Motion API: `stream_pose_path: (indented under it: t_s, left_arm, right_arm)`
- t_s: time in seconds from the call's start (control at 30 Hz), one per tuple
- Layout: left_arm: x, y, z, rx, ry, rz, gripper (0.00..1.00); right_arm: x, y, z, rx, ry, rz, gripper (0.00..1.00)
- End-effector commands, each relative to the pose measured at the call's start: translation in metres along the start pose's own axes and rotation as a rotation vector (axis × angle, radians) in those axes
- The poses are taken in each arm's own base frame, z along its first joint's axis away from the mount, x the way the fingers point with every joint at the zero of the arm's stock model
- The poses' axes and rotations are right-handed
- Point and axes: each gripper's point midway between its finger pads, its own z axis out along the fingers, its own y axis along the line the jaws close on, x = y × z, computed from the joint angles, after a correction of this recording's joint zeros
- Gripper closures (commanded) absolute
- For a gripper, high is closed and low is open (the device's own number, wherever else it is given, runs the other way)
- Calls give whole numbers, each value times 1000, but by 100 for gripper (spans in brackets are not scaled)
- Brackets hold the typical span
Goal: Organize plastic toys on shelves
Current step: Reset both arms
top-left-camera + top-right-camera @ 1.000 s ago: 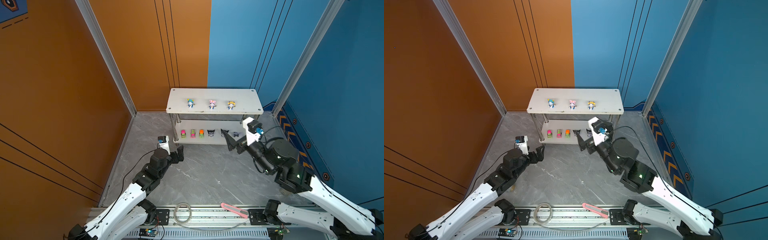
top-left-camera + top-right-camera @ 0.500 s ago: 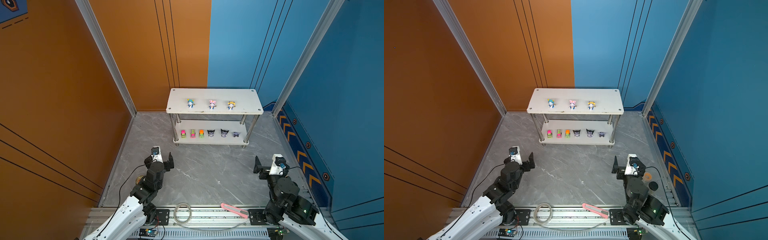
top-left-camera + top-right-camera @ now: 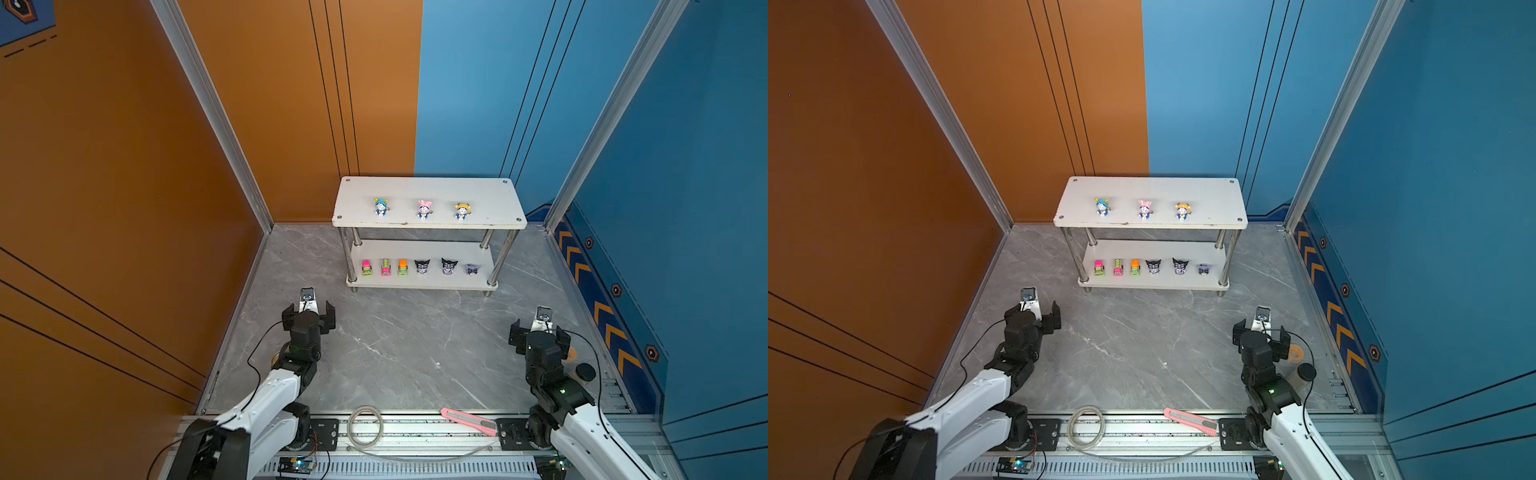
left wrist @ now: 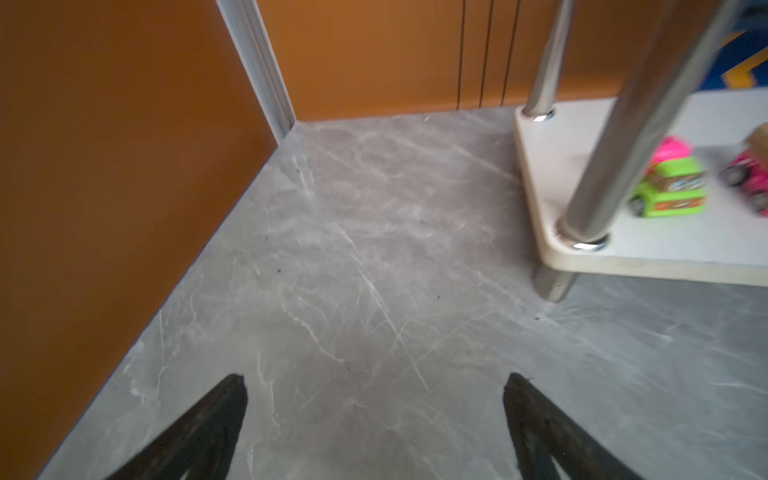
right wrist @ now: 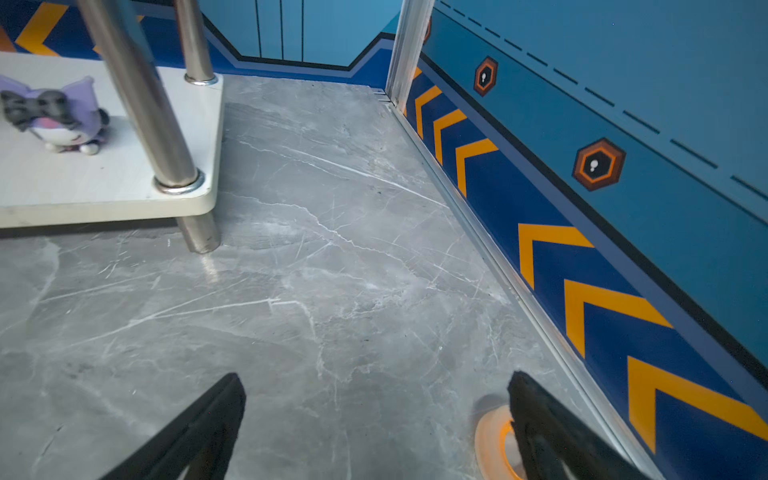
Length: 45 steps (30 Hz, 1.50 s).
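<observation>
Three hatted figurines line the top board of the shelves, three trucks, two dark figurines and a light purple figurine the lower one. The left arm and right arm hover over the surface near the front rail, jaws spread and empty; a clean finish likely means parking without nudging any row.

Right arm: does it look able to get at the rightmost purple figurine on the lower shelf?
Probably yes: the right gripper is open and empty, with bare floor between it and the purple figurine. Only the chrome front leg beside the figurine narrows the approach.
</observation>
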Motion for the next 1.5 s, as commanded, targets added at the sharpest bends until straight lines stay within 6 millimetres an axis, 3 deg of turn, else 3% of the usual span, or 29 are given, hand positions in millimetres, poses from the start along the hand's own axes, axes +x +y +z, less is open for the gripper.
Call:
stream_pose_path:
  t_s: [0.0, 0.17, 0.37, 0.5, 0.67, 0.83, 1.0, 1.13, 1.23, 1.47]
  left_arm:
    - [-26, -19, 12, 101, -80, -30, 2]
    - [-34, -20, 34, 82, -96, -7, 2]
    - [-24, -13, 52, 126, -136, -51, 2]
    - [-16, -13, 54, 162, -167, -80, 2]
    - [-15, -14, 71, 159, -81, -74, 2]
    - [-15, -16, 77, 170, -49, -70, 2]
    - [-16, -16, 77, 169, -49, -70, 2]
    - [-15, -16, 77, 169, -47, -70, 2]
    - [-15, -17, 77, 172, -48, -65, 2]
    - [-15, -19, 76, 176, -48, -59, 2]
  right_arm:
    - [-26, 5, 8, -85, -110, 127, 0]
    - [-31, 2, 28, -120, -143, 228, 0]
    - [-39, 38, 72, -212, -41, 120, 0]
    - [-50, 46, 88, -212, -89, 77, 0]
    - [-50, 56, 92, -252, -76, 45, 0]
    - [-51, 48, 81, -259, -124, 70, 0]
    - [-49, 57, 63, -330, -146, 81, 0]
    - [-54, 65, 87, -306, -130, 73, 0]
    - [-34, 86, 109, -357, -85, 50, 0]
    - [-36, 67, 112, -216, -123, 85, 0]
